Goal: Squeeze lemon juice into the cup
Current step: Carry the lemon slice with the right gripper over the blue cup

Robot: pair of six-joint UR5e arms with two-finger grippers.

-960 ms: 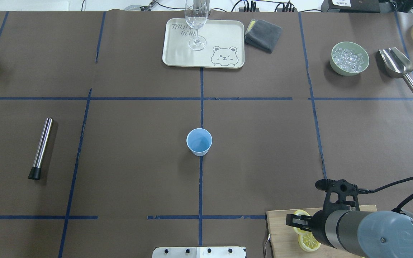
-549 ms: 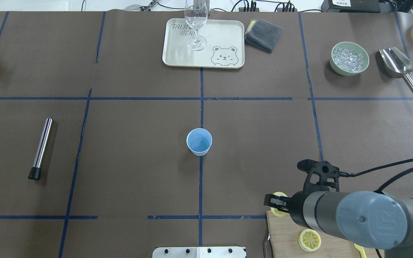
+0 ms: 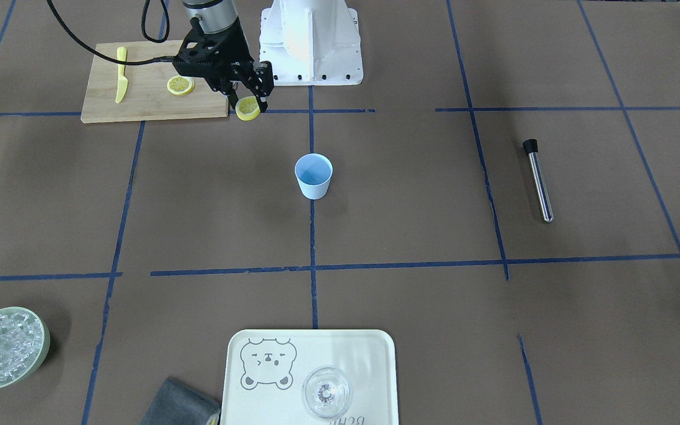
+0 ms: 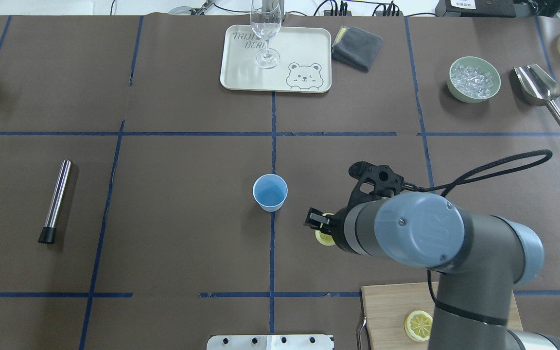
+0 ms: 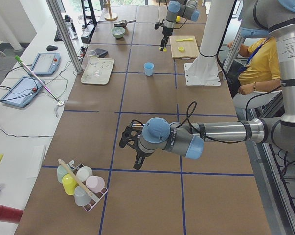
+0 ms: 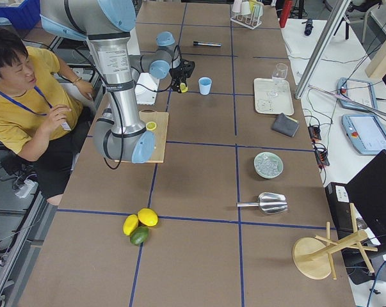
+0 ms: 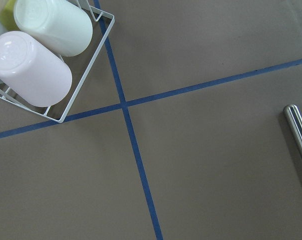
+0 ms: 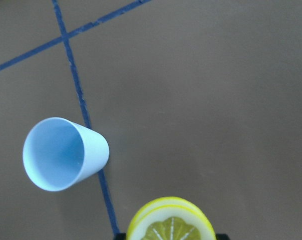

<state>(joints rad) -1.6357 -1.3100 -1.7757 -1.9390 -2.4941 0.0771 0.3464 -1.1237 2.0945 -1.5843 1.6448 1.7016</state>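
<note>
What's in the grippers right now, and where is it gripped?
The right gripper holds the lemon, a slice pinched by opposite sides of its rind, hanging below the gripper. The left gripper appears to carry nothing.

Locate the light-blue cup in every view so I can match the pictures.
Front-facing: cup just above centre.
Overhead: centre.
Exterior left: top centre, small.
Exterior right: upper centre, small.
Left wrist: not in it.
Right wrist: left side, mouth showing.
Shared landmark: the lemon slice held by the right tool, close beside the cup wherever it shows.
</note>
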